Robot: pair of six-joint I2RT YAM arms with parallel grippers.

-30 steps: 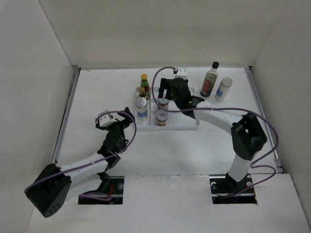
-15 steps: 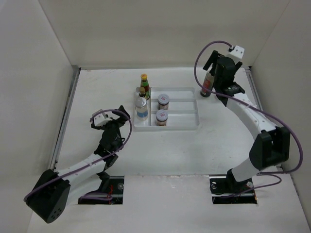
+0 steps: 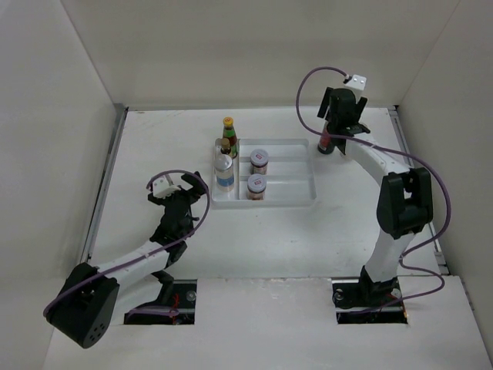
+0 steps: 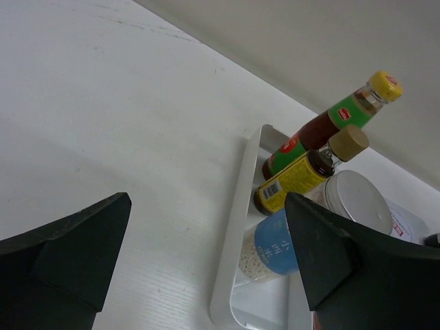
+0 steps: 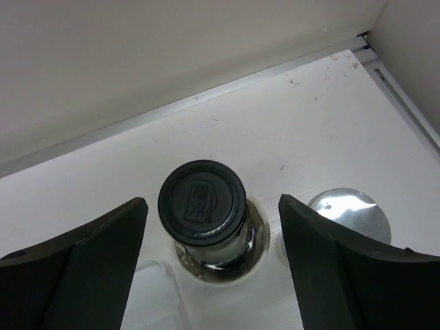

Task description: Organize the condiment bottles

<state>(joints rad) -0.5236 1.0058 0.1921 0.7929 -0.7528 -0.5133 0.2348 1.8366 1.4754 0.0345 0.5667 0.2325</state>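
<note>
My right gripper [image 3: 334, 126] is open and hovers over the tall dark bottle [image 3: 325, 143] at the back right. In the right wrist view its jaws [image 5: 213, 201] stand apart on either side of the bottle's black cap [image 5: 203, 201], not touching it. A silver-capped bottle [image 5: 348, 214] stands just right of it. In the white divided tray [image 3: 293, 193] stand the yellow-capped green-and-red bottle [image 3: 229, 136], a clear blue-labelled bottle [image 3: 224, 170] and two short red-labelled jars [image 3: 259, 160] [image 3: 256, 186]. My left gripper [image 3: 189, 190] is open and empty, left of the tray.
The left wrist view shows the tray's left rim [image 4: 237, 220], the yellow-capped bottle [image 4: 344, 114], a tan-capped yellow-labelled bottle [image 4: 309, 172] and a blue-labelled jar [image 4: 292, 242]. Walls enclose the table at the back and both sides. The tray's right compartments hold the two short jars.
My right arm has left the tray and swung to the back right, ending over the tall dark bottle. My left gripper has barely moved.
</note>
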